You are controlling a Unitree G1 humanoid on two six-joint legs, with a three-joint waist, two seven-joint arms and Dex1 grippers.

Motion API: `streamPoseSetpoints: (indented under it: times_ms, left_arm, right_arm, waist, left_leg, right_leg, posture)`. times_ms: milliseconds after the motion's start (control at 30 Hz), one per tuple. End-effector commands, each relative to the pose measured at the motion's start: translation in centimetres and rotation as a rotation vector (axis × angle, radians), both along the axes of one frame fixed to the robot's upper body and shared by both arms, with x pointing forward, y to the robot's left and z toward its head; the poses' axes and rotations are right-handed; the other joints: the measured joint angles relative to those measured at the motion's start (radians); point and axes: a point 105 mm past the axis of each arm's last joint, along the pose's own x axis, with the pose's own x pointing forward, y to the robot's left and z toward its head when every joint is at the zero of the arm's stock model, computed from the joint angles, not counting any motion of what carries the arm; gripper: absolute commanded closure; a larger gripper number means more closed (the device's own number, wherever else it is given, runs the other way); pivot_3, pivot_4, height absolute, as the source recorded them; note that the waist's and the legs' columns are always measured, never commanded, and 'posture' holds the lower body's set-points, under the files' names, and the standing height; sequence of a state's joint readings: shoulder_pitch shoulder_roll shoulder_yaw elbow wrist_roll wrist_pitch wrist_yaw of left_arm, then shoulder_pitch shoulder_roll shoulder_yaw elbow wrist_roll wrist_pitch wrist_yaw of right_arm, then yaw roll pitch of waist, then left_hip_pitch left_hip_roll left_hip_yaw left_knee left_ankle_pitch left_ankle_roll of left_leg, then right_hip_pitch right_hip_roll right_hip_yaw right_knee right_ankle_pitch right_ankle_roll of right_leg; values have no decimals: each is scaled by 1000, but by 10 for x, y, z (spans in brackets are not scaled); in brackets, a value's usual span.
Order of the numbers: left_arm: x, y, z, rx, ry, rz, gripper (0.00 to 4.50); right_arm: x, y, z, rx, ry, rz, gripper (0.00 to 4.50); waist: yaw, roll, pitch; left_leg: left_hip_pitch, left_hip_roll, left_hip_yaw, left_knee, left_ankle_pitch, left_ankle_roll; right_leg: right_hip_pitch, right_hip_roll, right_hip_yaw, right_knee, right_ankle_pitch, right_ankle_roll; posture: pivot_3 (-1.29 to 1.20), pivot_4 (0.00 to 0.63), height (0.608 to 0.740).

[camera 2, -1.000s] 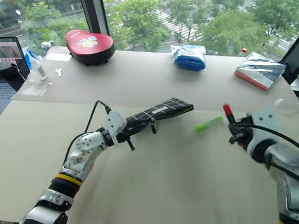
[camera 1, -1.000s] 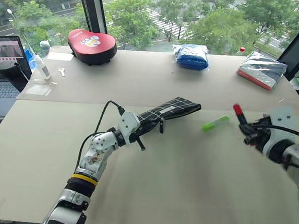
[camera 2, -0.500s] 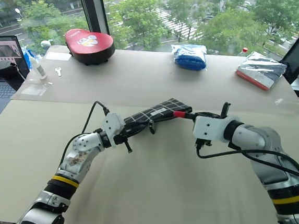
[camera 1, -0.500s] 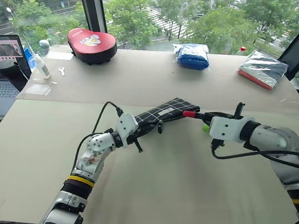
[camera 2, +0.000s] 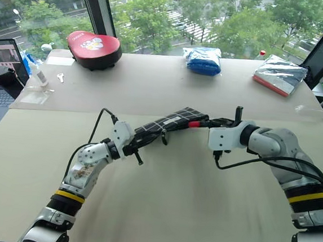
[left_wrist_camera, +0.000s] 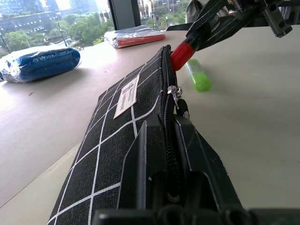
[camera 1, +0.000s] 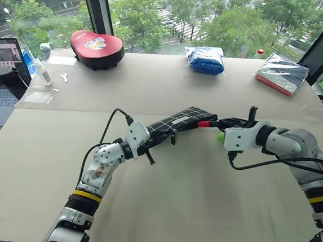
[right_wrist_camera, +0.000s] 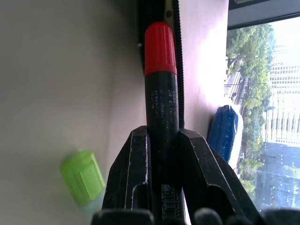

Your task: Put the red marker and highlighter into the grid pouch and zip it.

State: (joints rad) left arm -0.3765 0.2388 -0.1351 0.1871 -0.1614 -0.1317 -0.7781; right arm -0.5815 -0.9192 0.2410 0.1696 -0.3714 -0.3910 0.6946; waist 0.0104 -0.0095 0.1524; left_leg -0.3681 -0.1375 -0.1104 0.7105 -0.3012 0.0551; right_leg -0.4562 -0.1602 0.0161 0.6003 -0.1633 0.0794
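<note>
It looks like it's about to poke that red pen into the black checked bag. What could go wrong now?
The red marker, clamped in the right gripper, has its cap right at the grid pouch's zipper opening, which looks narrow; the cap could catch on the edge instead of sliding in. The left gripper pinches only one end, so a push might buckle the pouch. The highlighter lies close by and could get knocked away.
</note>
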Motion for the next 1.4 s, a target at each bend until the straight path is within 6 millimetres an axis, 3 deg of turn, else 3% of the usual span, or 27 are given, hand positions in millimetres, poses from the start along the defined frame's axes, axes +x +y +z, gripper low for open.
streamPoseSetpoints:
  times_ms: [33,333,533,733,800,833,867,933,1033,1133,1267,1400]
  left_arm:
    - [-3,-2,12,-21,-44,-17,4500]
    - [-3,-5,14,-23,-46,-28,4500]
    - [-1,-5,17,-22,-53,-30,4500]
    - [0,-3,19,-23,-60,-22,4500]
    - [-1,-2,20,-23,-61,-19,4500]
    - [-1,-2,20,-23,-62,-18,4500]
    - [-1,-2,20,-23,-62,-16,4500]
    - [-1,-1,20,-23,-62,-11,4500]
    - [-1,0,19,-23,-62,-6,4500]
    - [-1,0,19,-22,-61,-3,4500]
    - [-1,1,18,-22,-60,2,4500]
    - [-1,1,17,-22,-58,5,4500]
  right_arm:
    - [1,3,15,-5,-49,23,4023]
    - [8,39,14,-16,-68,116,4023]
    - [1,81,-1,-19,-60,253,4023]
    - [0,96,-8,-23,-81,325,4023]
    - [0,95,-10,7,-34,318,3030]
    - [1,94,-9,19,-29,310,2893]
    - [3,93,-6,28,-40,299,2367]
    - [10,85,3,63,-56,249,1754]
    - [13,72,14,95,-60,220,1754]
    - [3,57,24,198,11,229,1754]
    - [-25,21,31,495,419,97,1754]
    - [-35,8,46,675,555,31,1754]
  waist:
    - [0,0,0]
    - [-5,0,0]
    - [-7,0,0]
    - [-7,0,0]
    - [-8,0,0]
    - [-8,0,0]
    - [-10,0,0]
    - [-11,0,0]
    - [-12,0,0]
    - [-10,0,0]
    - [-1,0,0]
    - [-4,0,0]
  left_leg:
    - [0,0,0,0,0,0]
    - [0,1,1,0,0,0]
    - [0,2,1,0,0,0]
    - [0,2,1,0,0,0]
    - [0,4,1,0,0,0]
    - [0,4,1,0,0,0]
    - [0,5,1,0,0,0]
    - [0,6,1,0,0,-1]
    - [0,6,1,0,0,-1]
    - [0,6,1,0,0,-1]
    - [-1,8,1,-1,0,-1]
    - [-1,9,2,-1,-1,-1]
  right_leg:
    - [0,0,0,0,0,0]
    - [0,1,0,0,1,-1]
    - [0,2,0,-2,2,-1]
    - [0,4,0,-5,3,-1]
    - [0,5,0,-5,4,-2]
    - [0,6,0,-5,4,-2]
    - [0,7,0,-5,4,-2]
    - [0,7,0,-5,4,-3]
    - [0,8,0,-5,5,-4]
    - [0,8,0,-6,5,-4]
    - [0,9,0,-7,5,-4]
    - [0,9,0,-7,6,-5]
  posture:
    - [0,150,740]
    - [0,150,740]
    - [0,150,740]
    - [0,150,740]
    - [0,150,740]
    - [0,150,740]
    - [0,150,740]
    - [0,150,740]
    - [0,150,740]
    - [0,150,740]
    - [0,150,740]
    - [0,150,740]
